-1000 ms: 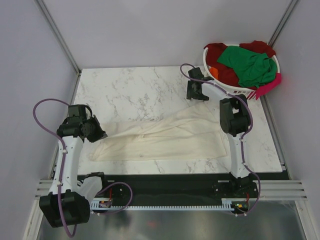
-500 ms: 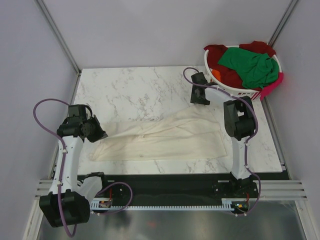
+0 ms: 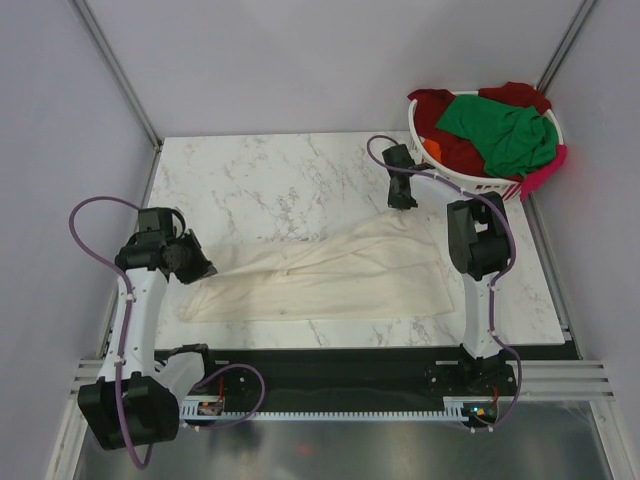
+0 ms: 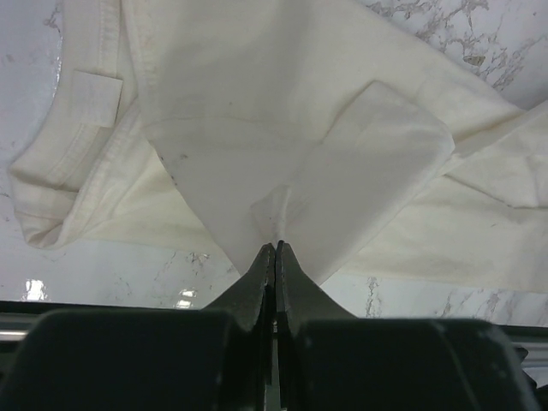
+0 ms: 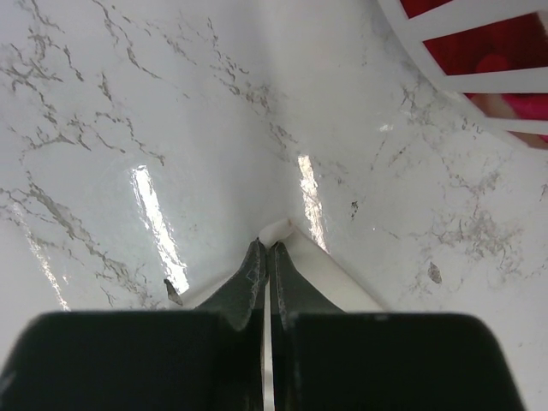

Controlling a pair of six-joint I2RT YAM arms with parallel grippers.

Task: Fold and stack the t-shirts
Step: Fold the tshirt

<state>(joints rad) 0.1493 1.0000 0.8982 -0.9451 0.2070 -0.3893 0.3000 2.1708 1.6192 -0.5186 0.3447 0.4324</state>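
A cream t-shirt (image 3: 330, 280) lies crumpled across the near half of the marble table, and fills the left wrist view (image 4: 291, 111). My left gripper (image 3: 205, 268) (image 4: 275, 247) is shut on a fold at its left end. My right gripper (image 3: 405, 203) (image 5: 267, 247) is shut on the shirt's far right corner (image 5: 278, 229), just in front of the basket. Green (image 3: 500, 130), dark red (image 3: 440, 110), orange (image 3: 430, 147) and pink (image 3: 540, 175) t-shirts sit piled in the basket.
A white slatted laundry basket (image 3: 470, 178) (image 5: 462, 51) stands at the table's back right corner, close to my right gripper. Bare marble (image 3: 260, 180) covers the far left half. Grey walls enclose the table (image 3: 520, 300) on three sides.
My right gripper moved a little right and toward the shirt's far corner, then went from open to shut on it. The left arm stayed put, still gripping.
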